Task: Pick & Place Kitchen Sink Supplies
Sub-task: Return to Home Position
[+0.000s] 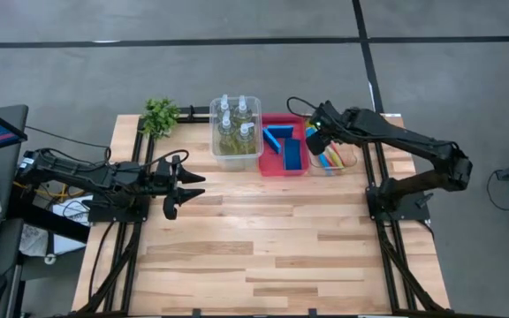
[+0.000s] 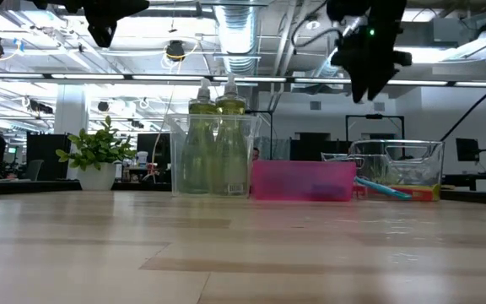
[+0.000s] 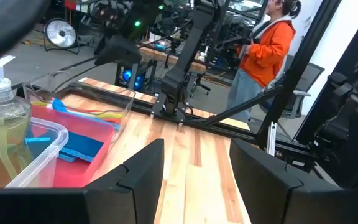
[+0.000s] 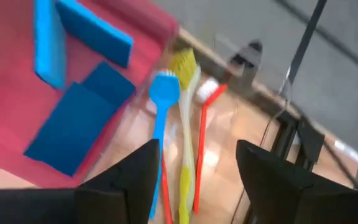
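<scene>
My right gripper [image 1: 318, 141] hangs wide and empty over the clear bin [image 1: 353, 162], where the 4 dish brushes [image 4: 184, 118] lie side by side, handles toward it, so a straight lift should clear them; my left gripper [image 1: 193, 185] waits spread, well apart.

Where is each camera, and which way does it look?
High view: overhead, straight down on the table; left gripper and right gripper show.
Low view: table height, level across at the bottles and red bin; right gripper hangs above.
Left wrist view: from the left wrist, across the table past its open fingers.
Right wrist view: from the right wrist, down at the brushes past its open fingers.
Both wrist views show the blue sponges.
</scene>
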Controlling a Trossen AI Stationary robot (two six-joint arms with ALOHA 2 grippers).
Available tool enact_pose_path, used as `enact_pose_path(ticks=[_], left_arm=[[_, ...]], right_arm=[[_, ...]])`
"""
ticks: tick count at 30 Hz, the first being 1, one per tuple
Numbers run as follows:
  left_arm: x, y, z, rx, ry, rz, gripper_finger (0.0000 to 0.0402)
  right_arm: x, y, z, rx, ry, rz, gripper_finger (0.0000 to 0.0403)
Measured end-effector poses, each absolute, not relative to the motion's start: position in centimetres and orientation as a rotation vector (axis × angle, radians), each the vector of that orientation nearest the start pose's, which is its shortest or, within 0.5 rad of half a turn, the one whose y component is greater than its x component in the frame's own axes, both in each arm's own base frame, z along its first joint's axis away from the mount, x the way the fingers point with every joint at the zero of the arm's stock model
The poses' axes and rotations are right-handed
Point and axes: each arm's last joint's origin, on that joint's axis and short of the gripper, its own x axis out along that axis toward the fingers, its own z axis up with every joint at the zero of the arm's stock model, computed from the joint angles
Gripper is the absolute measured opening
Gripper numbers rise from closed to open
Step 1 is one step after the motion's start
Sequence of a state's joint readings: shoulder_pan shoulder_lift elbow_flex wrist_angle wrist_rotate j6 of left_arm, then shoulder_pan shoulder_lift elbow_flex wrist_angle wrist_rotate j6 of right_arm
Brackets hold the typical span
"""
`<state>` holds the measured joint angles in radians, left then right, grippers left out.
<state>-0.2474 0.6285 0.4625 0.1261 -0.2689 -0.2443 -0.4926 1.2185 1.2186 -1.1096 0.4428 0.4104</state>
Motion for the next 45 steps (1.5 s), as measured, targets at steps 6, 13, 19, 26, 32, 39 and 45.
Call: enact_pose_path(ticks=[6, 13, 19, 26, 32, 39, 45], left_arm=[[15.1, -3.1, 27.4, -0.235, 0.039, 0.002, 0.0186], [15.1, -3.2, 27.4, -0.257, 0.04, -0.005, 0.0186], [15.3, -3.2, 27.3, -0.287, 0.039, -0.003, 0.0186], [15.3, -3.3, 27.6, -0.319, 0.015, -0.009, 0.0186], [14.9, -3.1, 28.0, -0.319, -0.025, 0.011, 0.0186], [12.1, -2.1, 29.1, -0.234, -0.108, 0.11, 0.0186], [8.5, -1.0, 28.9, -0.216, -0.116, 0.172, 0.0186]], right_arm=[[17.9, -8.4, 35.1, 0.266, 0.768, -1.033, 0.0214], [16.7, -4.3, 37.3, 0.199, 0.595, -0.87, 0.0212], [17.6, -0.6, 35.9, 0.211, 0.466, -0.766, 0.0209], [19.1, 2.9, 33.3, 0.163, 0.433, -0.668, 0.0209], [19.1, 5.6, 34.1, 0.133, 0.343, -0.503, 0.0209], [16.5, 6.5, 36.1, 0.087, 0.258, -0.361, 0.0209], [13.6, 6.4, 36.1, 0.089, 0.21, -0.258, 0.0209]])
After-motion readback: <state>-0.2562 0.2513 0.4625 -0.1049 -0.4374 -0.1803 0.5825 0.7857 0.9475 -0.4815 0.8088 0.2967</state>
